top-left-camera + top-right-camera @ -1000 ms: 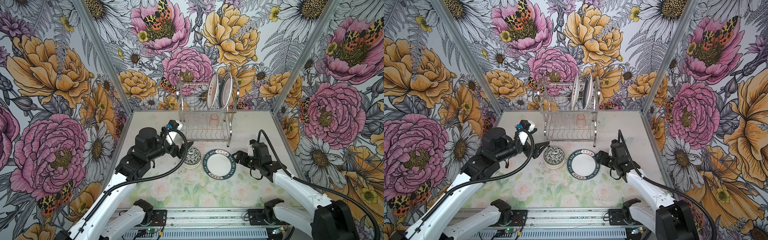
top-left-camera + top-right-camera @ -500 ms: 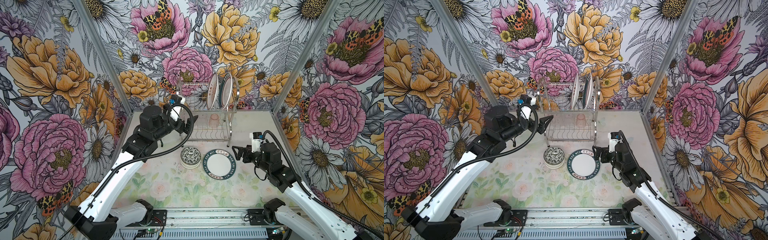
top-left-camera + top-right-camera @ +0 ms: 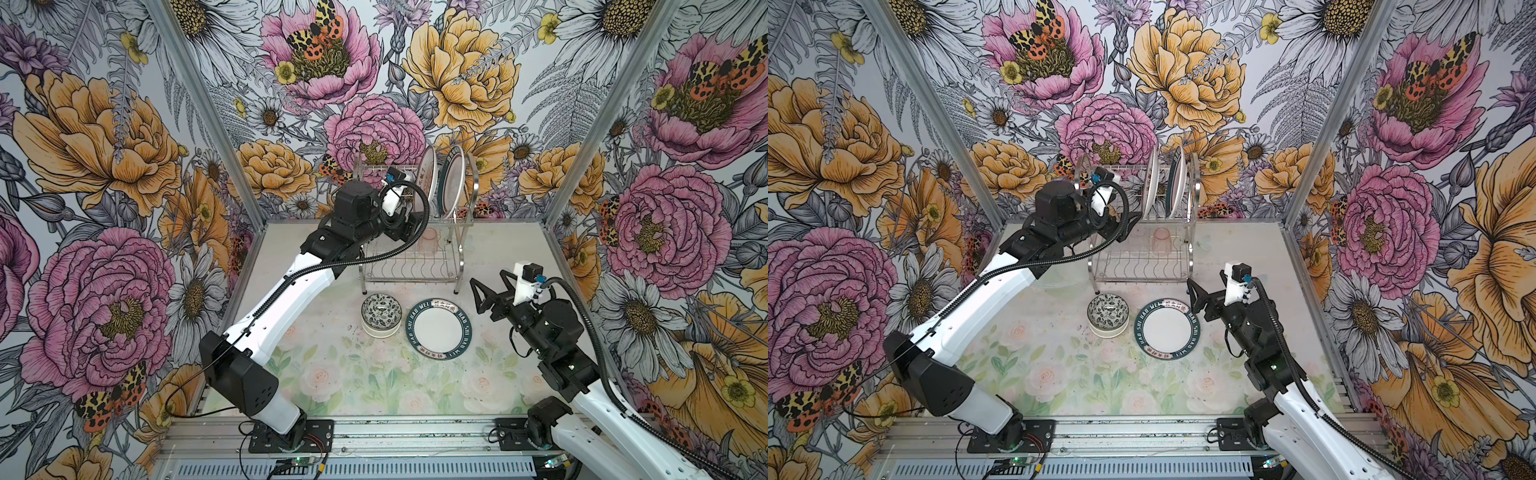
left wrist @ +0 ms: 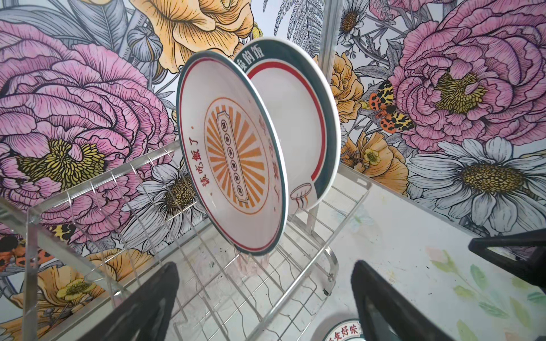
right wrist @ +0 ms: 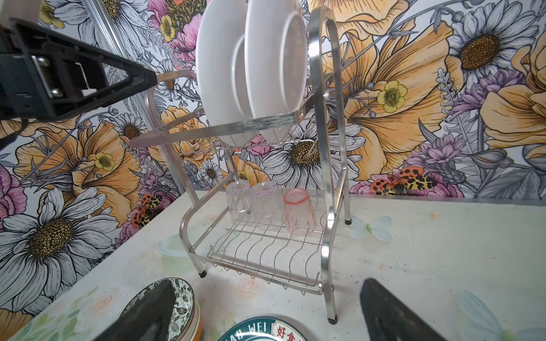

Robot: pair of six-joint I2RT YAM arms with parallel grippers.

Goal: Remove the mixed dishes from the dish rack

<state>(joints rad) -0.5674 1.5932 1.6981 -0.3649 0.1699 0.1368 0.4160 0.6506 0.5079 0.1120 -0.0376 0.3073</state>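
1. dish rack [image 3: 411,272]: 2-tier chrome wire, stands at back-centre of table [image 3: 332,374], close to the rear wall.
2. Upper tier: 2 plates on edge in the slots, side by side w/ a gap btwn them. The sunburst plate [image 4: 233,153] is nearer the left gripper, and the teal-band plate [image 4: 295,118] is behind it. The right wrist view shows only their white backs.
3. Lower tier: 3 cups in a row at the back. The pink cup [image 5: 300,212] is at one end, w/ 2 clear cups [image 5: 266,206] next to it, packed close.
4. left gripper [image 4: 264,265]: up at upper-tier height over the rack's left part, pointing at the sunburst plate. Jaws are wide w/ nothing btwn them. The plate's lower edge sits just ahead of the tips, no contact seen.
5. right gripper [image 3: 482,296]: hovers over the table, right of the rack's front leg, aimed toward the rack. Jaws are wide & empty.
6. Already on the table in front of the rack:
   - nested bowls [image 3: 381,318]: the top one has a leaf pattern inside, w/ cream & orange sides showing below.
   - flat plate [image 3: 438,328]: just right of the bowls, nearly touching them. Teal rim w/ lettering, white centre. Its right-rear rim is near the right gripper.
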